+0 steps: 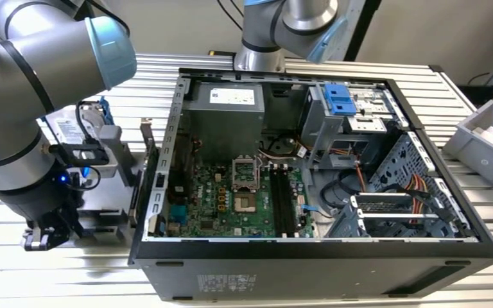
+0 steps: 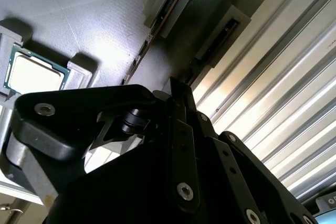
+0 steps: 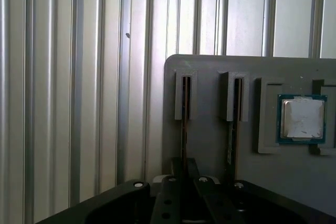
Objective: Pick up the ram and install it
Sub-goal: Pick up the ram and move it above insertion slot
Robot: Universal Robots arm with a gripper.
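**Desk:** Grey holder [image 3: 210,148] on the ribbed metal counter [image 3: 79,77]. Where is the ram [image 3: 184,135]?

**Photographer:** Standing on edge in the slot nearest the holder's rim, a second stick [image 3: 231,140] beside it. In the first wrist view its long axis runs straight away from the end effector [image 3: 185,167], which is lined up with its near end.

**Desk:** Open or closed?

**Photographer:** Closed.

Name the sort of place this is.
Probably a robotics lab's computer-assembly bench: an open computer case on a slotted metal table, a robot arm beside it, ram standing in a grey holder.
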